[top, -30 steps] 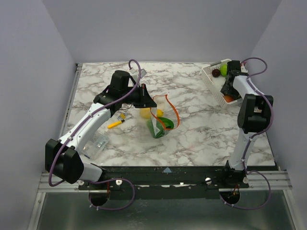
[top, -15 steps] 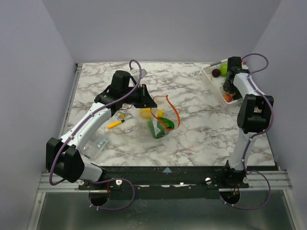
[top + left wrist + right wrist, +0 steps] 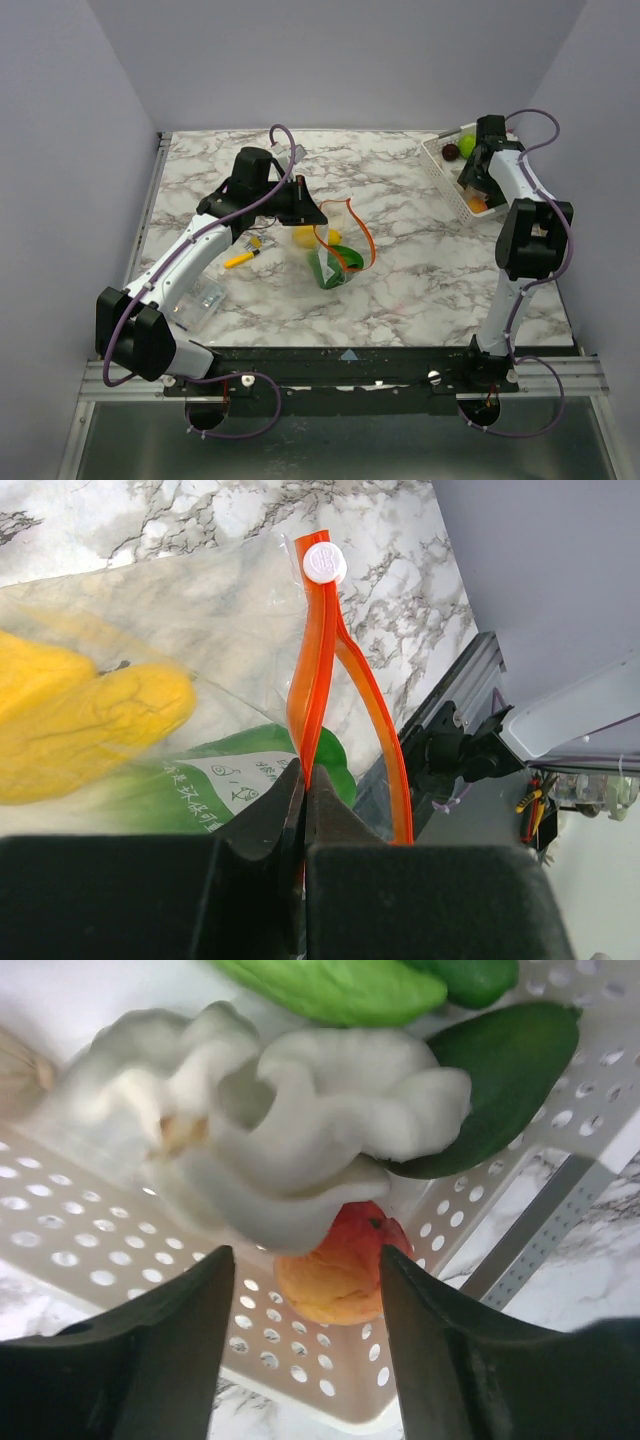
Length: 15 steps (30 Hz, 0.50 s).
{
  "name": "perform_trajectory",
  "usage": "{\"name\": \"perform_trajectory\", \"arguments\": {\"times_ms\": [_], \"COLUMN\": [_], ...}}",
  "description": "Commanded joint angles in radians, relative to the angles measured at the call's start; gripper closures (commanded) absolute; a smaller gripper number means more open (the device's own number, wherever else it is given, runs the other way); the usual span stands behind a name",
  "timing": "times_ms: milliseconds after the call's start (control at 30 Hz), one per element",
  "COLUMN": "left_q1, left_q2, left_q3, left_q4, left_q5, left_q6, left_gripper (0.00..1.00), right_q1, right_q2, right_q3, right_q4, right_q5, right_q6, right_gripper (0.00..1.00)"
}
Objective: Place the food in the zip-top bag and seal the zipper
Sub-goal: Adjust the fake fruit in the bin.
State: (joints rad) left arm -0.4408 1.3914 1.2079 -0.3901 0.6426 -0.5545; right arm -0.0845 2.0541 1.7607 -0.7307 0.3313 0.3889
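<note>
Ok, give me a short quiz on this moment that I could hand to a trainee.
1. True or false: the left gripper is shut on the zipper.
2. The right gripper, jaws open, hangs over: A the white basket; B the marker pen; C the left arm's base.
3. Fill in: through the zip-top bag you can see a green item and a ___ food item.

Key: 1 true; 2 A; 3 yellow.
</note>
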Motion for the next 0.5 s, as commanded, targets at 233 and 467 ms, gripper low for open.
{"name": "perform_trajectory", "arguments": {"times_ms": [233,467], "left_q1": [-0.006,-0.005], "left_q2": [-0.001,0.002], "left_q3": [0.012,0.013], "left_q4": [0.020,0.023], "left_q5": [0.026,0.035], "left_q6": [-0.002,-0.007], "left_gripper": [1.00,1.00], "right_q1": [-0.005,-0.006], "right_q2": [-0.037,-0.067], "right_q3": [-0.050,-0.086], "right_q4": [-0.106,-0.115], "right_q5": [-0.011,-0.034], "right_q6": [-0.021,-0.046], "right_gripper": [0.34,0.45]}}
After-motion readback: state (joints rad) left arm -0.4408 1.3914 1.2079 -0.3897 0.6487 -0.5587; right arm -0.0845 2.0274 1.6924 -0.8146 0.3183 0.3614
